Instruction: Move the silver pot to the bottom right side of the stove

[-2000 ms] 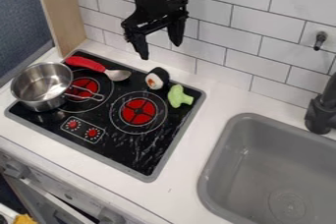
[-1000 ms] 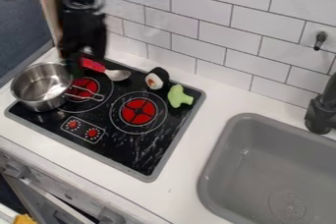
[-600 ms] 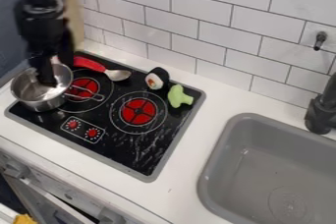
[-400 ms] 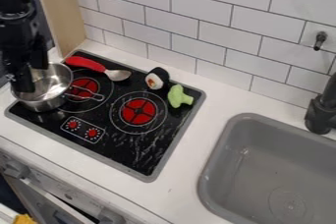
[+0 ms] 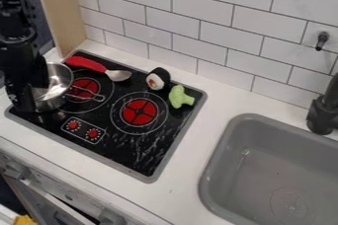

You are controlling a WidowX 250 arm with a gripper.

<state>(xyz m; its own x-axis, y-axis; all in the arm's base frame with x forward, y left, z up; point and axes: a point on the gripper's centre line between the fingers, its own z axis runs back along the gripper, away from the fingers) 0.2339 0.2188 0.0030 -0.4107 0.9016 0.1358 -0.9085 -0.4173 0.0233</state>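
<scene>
The black gripper is at the far left of the camera view, pointing down over the silver pot. Its fingers stand apart; one overlaps the pot's left side, the other hangs over the pot's opening. Much of the pot's left half is hidden behind them. The pot is upright on the upper left part of the black stove, its thin handle extending right over the left red burner. Whether a finger touches the pot wall cannot be made out.
A red-handled spoon lies along the stove's back edge. A sushi toy and green broccoli toy sit near the back right corner. The grey sink and black faucet are at right.
From above the back of the stove, the gripper has swung left and come down at the pot, moving lower and toward the front lately. The pot shows no clear movement.
</scene>
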